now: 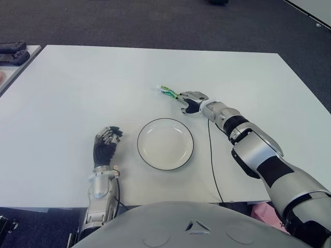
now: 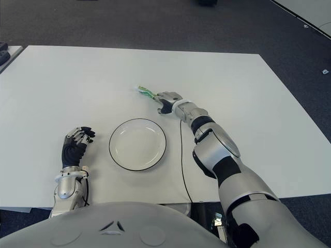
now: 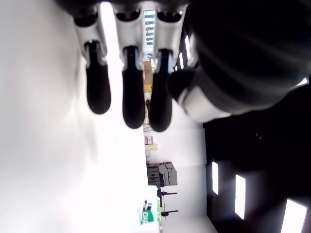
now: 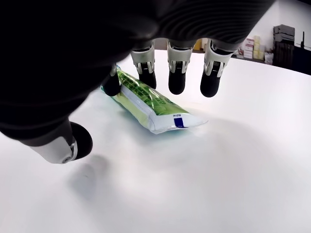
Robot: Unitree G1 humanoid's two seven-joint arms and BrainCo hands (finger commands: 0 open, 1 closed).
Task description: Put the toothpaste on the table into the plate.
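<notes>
Reaching across the counter (image 1: pixel 77 93), the right hand (image 1: pixel 192 102) is hovering at the near end of the toothpaste (image 1: pixel 168 92), which is lying flat on the white surface beyond the plate (image 1: pixel 165 143) and well apart from its rim. In the right wrist view the fingers (image 4: pixel 176 68) are spread and hanging over the green tube (image 4: pixel 150 104), with the thumb (image 4: pixel 68 141) set off to one side; they are holding nothing yet, though one fingertip may be just touching the tube's far edge, which is hard to judge from this angle. The plate is sitting empty, nearer the robot than the tube. The left hand (image 1: pixel 106 145) is showing just beside the plate, on its left, with its fingers loosely curled and holding nothing.

The step in hand looks like closing on the tube. Since the tube is thin, soft and lying flat, the fingertips could be sliding over its slick skin and pushing it farther from the plate instead of getting under it. A pinch taken only at the crimped end (image 4: pixel 177 121) could let the tube droop and slip out on the way to the plate.
</notes>
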